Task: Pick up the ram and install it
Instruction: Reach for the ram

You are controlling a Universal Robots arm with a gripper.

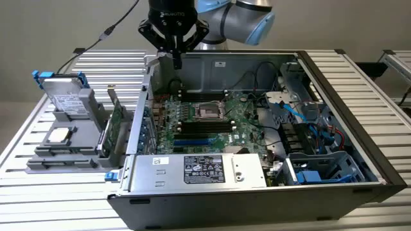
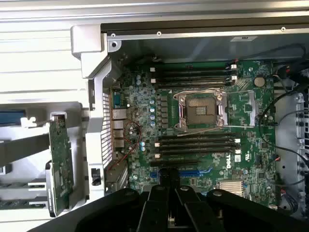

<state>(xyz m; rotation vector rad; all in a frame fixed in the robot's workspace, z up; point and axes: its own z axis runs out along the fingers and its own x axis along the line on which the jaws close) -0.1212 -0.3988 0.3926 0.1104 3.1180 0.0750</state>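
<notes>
Gripper: your gripper hangs over the open computer case, above the motherboard's left part on the exterior view. The fingers are pressed together and pinch nothing.
Ram: you cannot tell where the ram is. No loose green stick can be made out for sure, and none can be seen seated in the slots.
Motherboard: your motherboard lies flat on the floor of the case, with the processor socket near its middle.
Memory slots: long dark memory slots run in rows on both sides of that socket, inside the case.
Power supply: a silver labelled box sits along the near wall of the case.
Parts stand: a grey stand sits just outside the case, on the exterior view's left.
Hard drive: it stands upright in the stand, away from the case.
Expansion card: it stands on edge in the stand, just beside the case wall.
</notes>
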